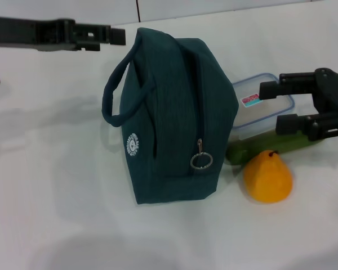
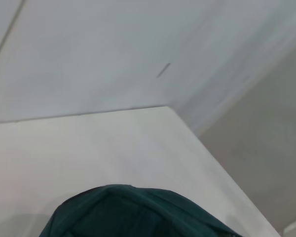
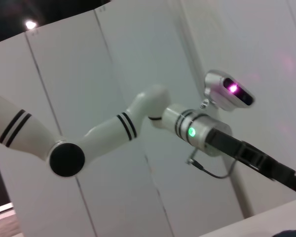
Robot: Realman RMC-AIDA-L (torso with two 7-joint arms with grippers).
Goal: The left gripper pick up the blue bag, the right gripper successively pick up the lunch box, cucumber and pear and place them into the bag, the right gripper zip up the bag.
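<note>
standing on the table [image 1: 45, 214], the blue bag [image 1: 169, 118] is zipped. left gripper [image 1: 115, 35] at ten o'clock, fingers unclear. right gripper [image 1: 268, 107] at three o'clock, spread wide, holding nothing, over the lunch box [image 1: 259, 104].

Robotics lab or test room, plain white table [image 1: 56, 214], bare white panelled walls [image 3: 138, 59], white robot arm [image 3: 113, 131]

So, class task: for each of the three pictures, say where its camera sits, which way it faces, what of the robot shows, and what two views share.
Head view: high on the robot, facing forward and down at the table; blue bag, left hand, right hand.
Left wrist view: above the bag, facing across the table to the walls; no robot parts.
Right wrist view: faces the left arm and wall panels.
Shared: head and left wrist views both show the bag.
</note>
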